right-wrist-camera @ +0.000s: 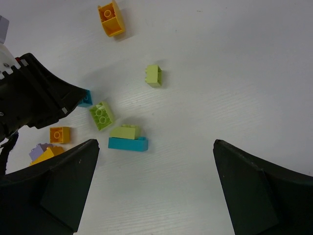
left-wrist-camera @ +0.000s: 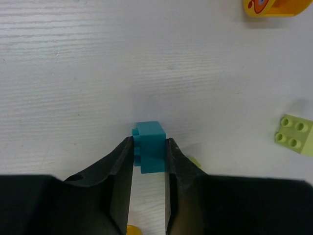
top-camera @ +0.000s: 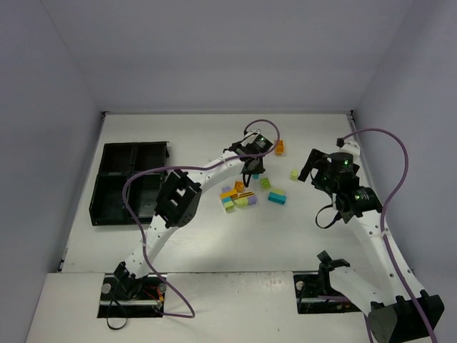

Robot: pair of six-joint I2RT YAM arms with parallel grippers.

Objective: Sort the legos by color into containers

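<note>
the left gripper (left-wrist-camera: 149, 147) is pinched on a small teal brick (left-wrist-camera: 149, 133), matte, with bumps on its left face, held low over the white table (left-wrist-camera: 73, 58). in the top view it is well to the right of the black four-compartment tray (top-camera: 114, 174). the right gripper (right-wrist-camera: 155, 147) is spread wide with nothing in it. below it lie an orange brick (right-wrist-camera: 111, 18), a lime brick (right-wrist-camera: 153, 75) and a lime-on-teal stack (right-wrist-camera: 127, 138).

No legible text, labels or numbers; printed mark on orange brick (left-wrist-camera: 269, 7) indecipherable
</note>
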